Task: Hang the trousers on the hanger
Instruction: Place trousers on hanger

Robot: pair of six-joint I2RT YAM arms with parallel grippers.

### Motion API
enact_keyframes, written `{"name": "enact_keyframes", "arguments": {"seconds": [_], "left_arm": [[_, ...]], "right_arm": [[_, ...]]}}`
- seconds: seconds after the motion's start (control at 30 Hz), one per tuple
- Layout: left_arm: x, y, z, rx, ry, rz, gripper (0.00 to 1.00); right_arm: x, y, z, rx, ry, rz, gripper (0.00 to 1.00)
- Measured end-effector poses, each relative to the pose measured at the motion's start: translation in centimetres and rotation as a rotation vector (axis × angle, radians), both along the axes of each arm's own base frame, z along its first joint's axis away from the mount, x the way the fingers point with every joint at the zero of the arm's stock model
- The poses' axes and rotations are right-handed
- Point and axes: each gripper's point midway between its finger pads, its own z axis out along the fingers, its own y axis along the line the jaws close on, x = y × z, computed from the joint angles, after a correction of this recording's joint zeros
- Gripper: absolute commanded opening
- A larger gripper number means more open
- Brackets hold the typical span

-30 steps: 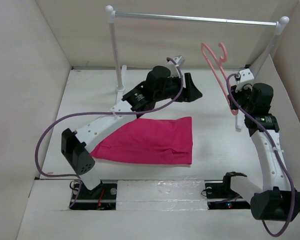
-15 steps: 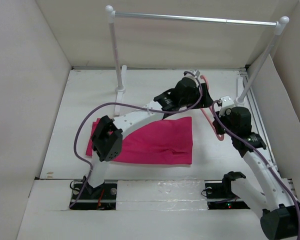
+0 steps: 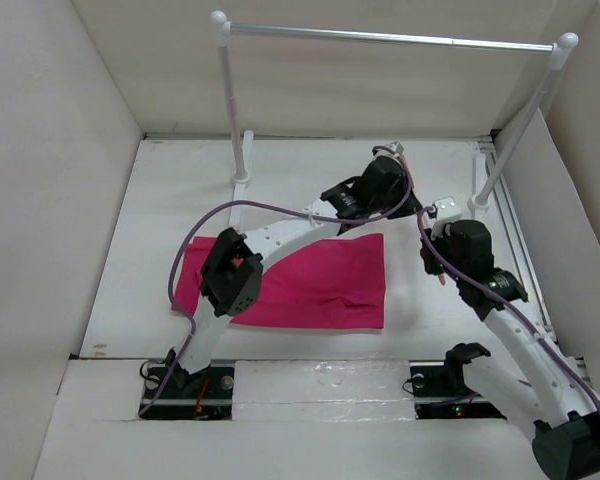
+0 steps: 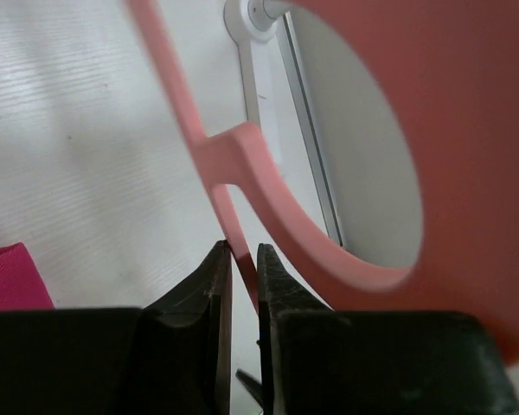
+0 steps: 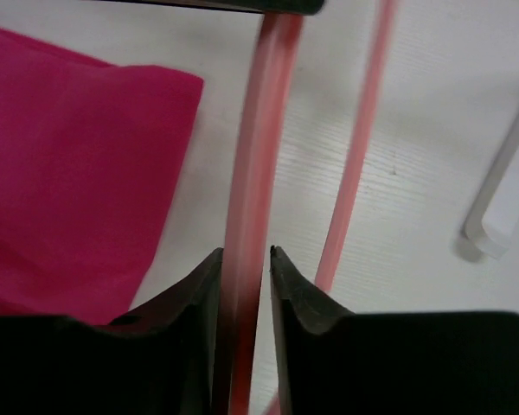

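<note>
Checking the left wrist view, I see my left tool (image 4: 243,259) pinching a thin bar of the hanger (image 4: 238,162). In the right wrist view the right tool (image 5: 245,259) closely straddles another bar; whether it grips, I cannot tell. Only the top view shows the trousers (image 3: 310,285) flat on the bench (image 3: 180,200), centre frame, left of both tools.

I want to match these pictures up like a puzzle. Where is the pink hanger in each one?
Top external: the hanger is right of centre, and only small bits of it show.
Left wrist: the hanger fills the upper right as a big curve and a thin bar.
Right wrist: the hanger is two thin bars running up the middle.
Shared landmark: the trousers, left of the hanger in every view.
</note>
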Motion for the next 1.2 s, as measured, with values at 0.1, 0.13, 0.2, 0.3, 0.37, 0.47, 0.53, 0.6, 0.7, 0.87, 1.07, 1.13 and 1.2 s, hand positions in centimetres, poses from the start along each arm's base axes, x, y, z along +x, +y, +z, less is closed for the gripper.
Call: {"name": "enact_keyframes", "arguments": {"seconds": [0.1, 0.13, 0.2, 0.3, 0.37, 0.47, 0.53, 0.6, 0.7, 0.87, 1.07, 1.13, 1.2], "left_arm": [[-0.5, -0.1, -1.1, -0.014, 0.015, -0.023, 0.0], [-0.9, 0.1, -1.9, -0.013, 0.024, -0.031, 0.0], [-2.0, 0.9, -3.7, 0.008, 0.059, -0.044, 0.0], [-3.9, 2.7, -6.2, 0.019, 0.101, -0.052, 0.0], [-5.0, 4.0, -7.5, 0.041, 0.125, -0.055, 0.0], [-6.3, 5.2, -8.3, 0.028, 0.138, -0.057, 0.0], [-7.2, 6.1, -8.5, 0.009, 0.14, -0.05, 0.0], [-8.2, 7.1, -8.6, -0.01, 0.142, -0.041, 0.0], [-9.2, 8.2, -8.5, -0.036, 0.141, -0.016, 0.0], [-9.3, 8.2, -9.0, -0.029, 0.115, 0.055, 0.0], [-10.5, 8.1, -10.3, 0.053, 0.051, 0.167, 0.0], [-11.0, 8.2, -10.6, 0.088, 0.015, 0.203, 0.0], [-11.4, 8.4, -10.8, 0.116, -0.026, 0.244, 0.0]], "right_arm": [[-1.0, 0.2, -0.5, -0.001, 0.032, 0.015, 0.67], [-1.4, 0.3, -0.6, -0.001, 0.042, 0.028, 0.72], [-2.3, 0.6, -0.5, 0.009, 0.052, 0.051, 0.79], [-3.3, 1.1, 0.3, 0.029, 0.061, 0.093, 0.77], [-3.1, 1.2, 1.4, 0.043, 0.045, 0.108, 0.56], [-2.6, 1.7, 2.2, 0.07, 0.041, 0.149, 0.05], [-2.4, 2.1, 1.8, 0.095, 0.061, 0.177, 0.0], [-2.1, 2.7, 0.8, 0.117, 0.091, 0.206, 0.0], [-1.9, 4.0, -1.6, 0.164, 0.138, 0.259, 0.16], [-2.3, 5.5, -5.5, 0.239, 0.232, 0.311, 0.37], [-1.6, 6.7, -6.9, 0.295, 0.236, 0.345, 0.43], [-1.5, 6.9, -7.4, 0.305, 0.249, 0.342, 0.49], [-1.4, 6.9, -7.7, 0.305, 0.258, 0.337, 0.59]]}}
